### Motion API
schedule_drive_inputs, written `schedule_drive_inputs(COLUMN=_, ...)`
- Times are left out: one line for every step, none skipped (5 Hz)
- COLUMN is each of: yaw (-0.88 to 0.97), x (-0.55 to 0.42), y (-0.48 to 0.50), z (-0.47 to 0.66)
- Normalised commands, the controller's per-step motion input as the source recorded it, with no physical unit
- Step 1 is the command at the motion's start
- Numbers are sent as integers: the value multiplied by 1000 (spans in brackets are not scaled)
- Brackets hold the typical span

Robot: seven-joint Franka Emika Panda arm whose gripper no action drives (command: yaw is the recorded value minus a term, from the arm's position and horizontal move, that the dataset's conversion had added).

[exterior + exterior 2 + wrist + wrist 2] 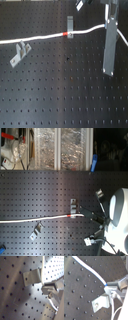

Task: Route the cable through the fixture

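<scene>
Cable (45, 37) is stretched across the perforated worktop (65, 95), passing the fixture (20, 52); it looks light, flexible and smooth. The end effector (110, 289) is seemingly pinching it; gripping closer to the fixture should be steadier.

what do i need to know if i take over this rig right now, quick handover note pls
Gripper: appears shut on the cable, in both wrist views.
Cable: stretched across the pegboard; its red band sits at the narrow upright clip in the first exterior view.
Fixture: the forked bracket toward the first exterior view's left, just below the cable; the cord passes near it, apparently not between the prongs.
Done: cable lifted and laid out.
Left: seat the cord in the fixture's fork.
</scene>
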Motion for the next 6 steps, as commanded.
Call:
schedule_drive_inputs(yaw=0, x=-66, y=32, z=481)
schedule_drive_inputs(yaw=0, x=-38, y=74, z=307)
schedule_drive_inputs(yaw=20, x=81, y=259, z=1)
schedule_drive_inputs(yaw=308, x=47, y=150, z=-124)
schedule_drive_inputs(yaw=343, x=176, y=142, z=-123)
schedule_drive_inputs(yaw=197, x=300, y=109, z=2)
